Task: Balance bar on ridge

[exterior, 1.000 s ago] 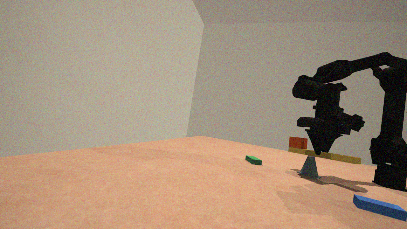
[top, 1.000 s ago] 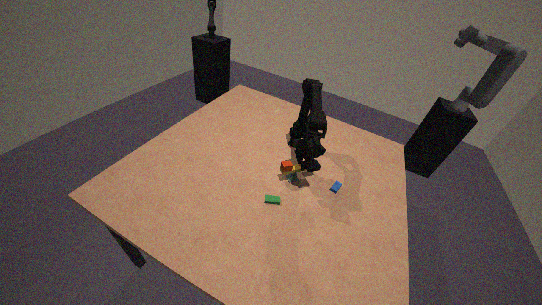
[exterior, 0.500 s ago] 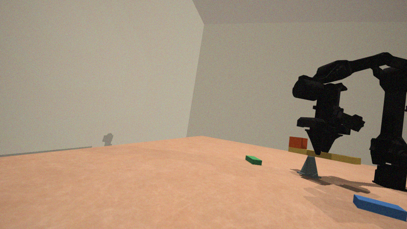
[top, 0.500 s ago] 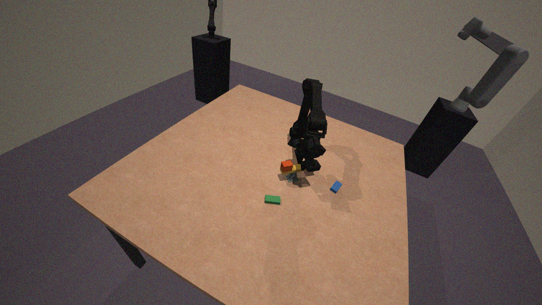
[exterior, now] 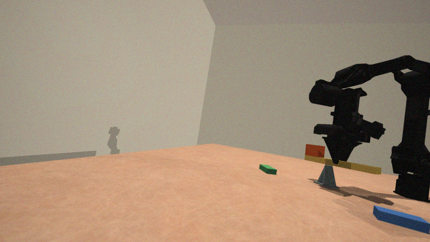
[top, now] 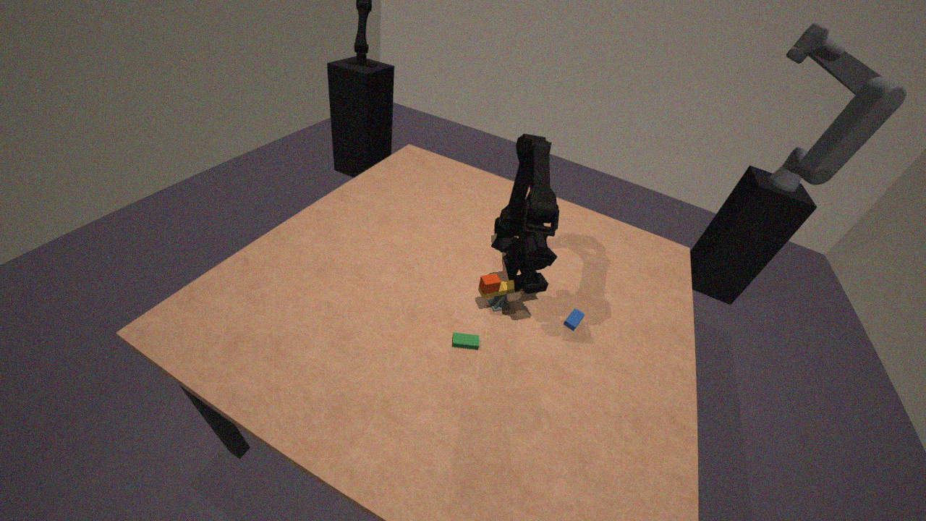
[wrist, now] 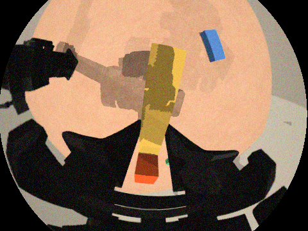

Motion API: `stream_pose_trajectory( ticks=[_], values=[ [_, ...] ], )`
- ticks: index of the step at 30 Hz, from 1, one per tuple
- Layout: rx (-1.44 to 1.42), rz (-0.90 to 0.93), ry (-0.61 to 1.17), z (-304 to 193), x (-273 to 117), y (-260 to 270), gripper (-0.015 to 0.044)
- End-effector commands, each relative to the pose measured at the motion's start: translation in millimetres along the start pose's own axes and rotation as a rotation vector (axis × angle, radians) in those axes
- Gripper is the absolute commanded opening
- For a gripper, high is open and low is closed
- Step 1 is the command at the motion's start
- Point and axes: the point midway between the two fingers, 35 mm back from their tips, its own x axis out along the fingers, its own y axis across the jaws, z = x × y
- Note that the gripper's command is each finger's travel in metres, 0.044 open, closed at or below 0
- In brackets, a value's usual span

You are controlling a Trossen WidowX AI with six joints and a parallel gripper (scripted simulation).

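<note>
On the tan surface (exterior: 150,192), right of frame, our claw (exterior: 339,161) grips the bar (exterior: 357,167) over the ridge (exterior: 326,177).

The bar (exterior: 354,166) was yellow with an orange-red block (exterior: 314,150) at one end; the ridge (exterior: 326,176) grey-blue. Loose blocks were green (exterior: 267,169) and blue (exterior: 401,218); the counter (exterior: 150,195) tan; the end effector (exterior: 338,161) black.

Grey walls (top: 582,77), purple floor (top: 77,310)
</note>
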Motion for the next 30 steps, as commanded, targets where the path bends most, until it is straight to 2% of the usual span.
stream_pose_trajectory(
  ticks=[1,30],
  values=[
    [0.000,0.002,0.001,0.1,2.1,0.3,0.0000],
    [0.000,0.002,0.001,0.5,1.3,0.5,0.0000]
  ],
)
